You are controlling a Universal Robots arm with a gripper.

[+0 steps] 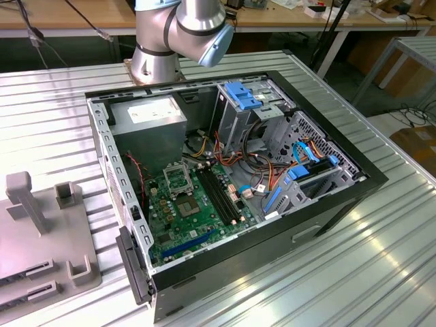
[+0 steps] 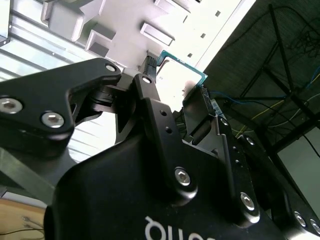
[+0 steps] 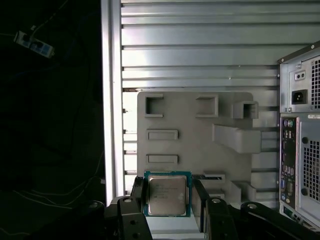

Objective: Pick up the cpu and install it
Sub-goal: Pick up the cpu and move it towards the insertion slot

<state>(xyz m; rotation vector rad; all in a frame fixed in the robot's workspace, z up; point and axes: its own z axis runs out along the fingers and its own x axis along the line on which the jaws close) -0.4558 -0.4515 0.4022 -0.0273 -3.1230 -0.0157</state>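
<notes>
The gripper (image 3: 169, 204) pinches the cpu (image 3: 167, 194) by two opposite edges, seemingly clear above the grey tray (image 3: 200, 147). The computer case (image 3: 300, 150) stands beside it.

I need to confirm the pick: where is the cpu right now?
In both wrist views the cpu sits clamped between the fingers of the gripper, with the grey parts tray behind it and the computer case off to one side.

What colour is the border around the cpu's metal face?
Teal green; the cpu shows it best in the first wrist view.
</notes>
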